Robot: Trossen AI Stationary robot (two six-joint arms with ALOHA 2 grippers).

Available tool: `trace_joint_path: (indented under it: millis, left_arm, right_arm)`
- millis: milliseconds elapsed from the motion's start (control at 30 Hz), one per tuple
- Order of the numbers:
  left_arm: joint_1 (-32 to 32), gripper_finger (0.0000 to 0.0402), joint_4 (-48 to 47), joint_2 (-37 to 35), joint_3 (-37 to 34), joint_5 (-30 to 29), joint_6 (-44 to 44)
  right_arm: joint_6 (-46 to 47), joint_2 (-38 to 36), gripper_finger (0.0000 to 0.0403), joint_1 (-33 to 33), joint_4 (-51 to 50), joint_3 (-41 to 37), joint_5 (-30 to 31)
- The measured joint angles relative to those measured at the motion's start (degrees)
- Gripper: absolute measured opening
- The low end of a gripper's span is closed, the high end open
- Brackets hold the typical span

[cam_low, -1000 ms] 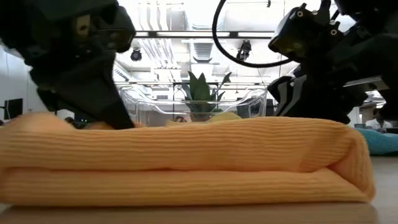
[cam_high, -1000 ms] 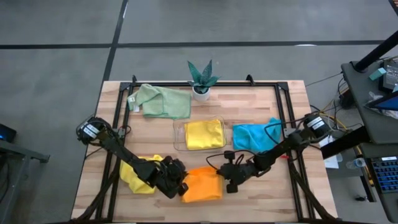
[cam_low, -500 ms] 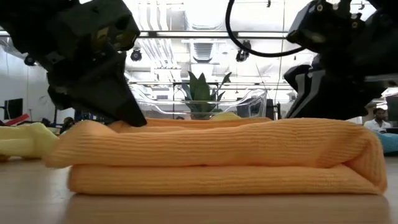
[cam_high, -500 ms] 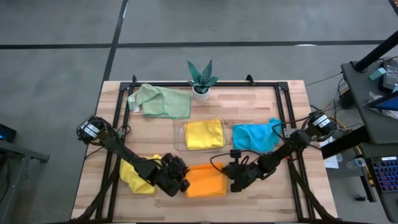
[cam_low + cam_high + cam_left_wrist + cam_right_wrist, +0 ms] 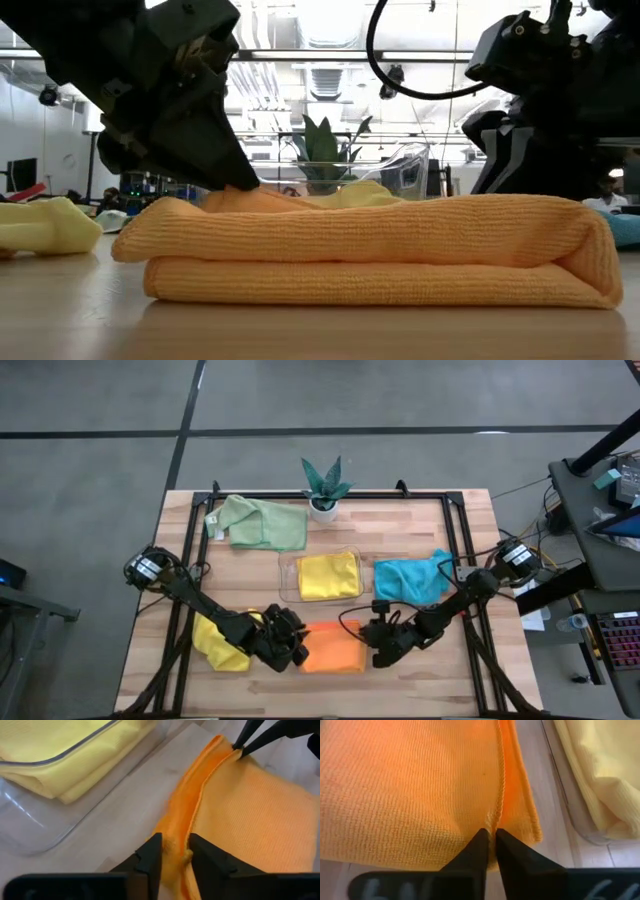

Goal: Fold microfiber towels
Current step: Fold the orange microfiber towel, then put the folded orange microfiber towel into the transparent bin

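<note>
I see left gripper (image 5: 172,851) parted around orange towel (image 5: 333,650) edge (folded); right gripper (image 5: 489,846) pinching same edge.

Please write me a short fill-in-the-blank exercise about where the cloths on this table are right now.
1. Both hands, left hand and right hand, are at the folded ____ towel.
2. The clear tray holds a ____ towel.
3. The pale green towel lies beside the potted ____.

Missing words: orange; yellow; plant

Grey floor (image 5: 100,460) around wooden table (image 5: 470,510); bright ceiling lights (image 5: 300,30) beyond.
</note>
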Motion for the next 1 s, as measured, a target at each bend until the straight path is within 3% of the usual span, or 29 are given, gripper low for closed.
trace_joint_path:
  millis: [233,467,1000]
  left_arm:
    - [0.0,0.0154,0.0,0.0,-0.01,-0.01,0.6]
    - [0.0,0.0167,2.88,0.0,0.06,-0.1,1.57]
    - [0.0,0.0167,3.73,-0.16,0.08,0.07,3.25]
  right_arm:
    - [0.74,-0.03,0.0127,0.0,0.01,0.0,0.0]
    - [-0.23,-1.16,0.0193,0.0,0.23,0.0,0.37]
    - [-2.39,-2.31,0.021,0.11,0.16,0.0,1.27]
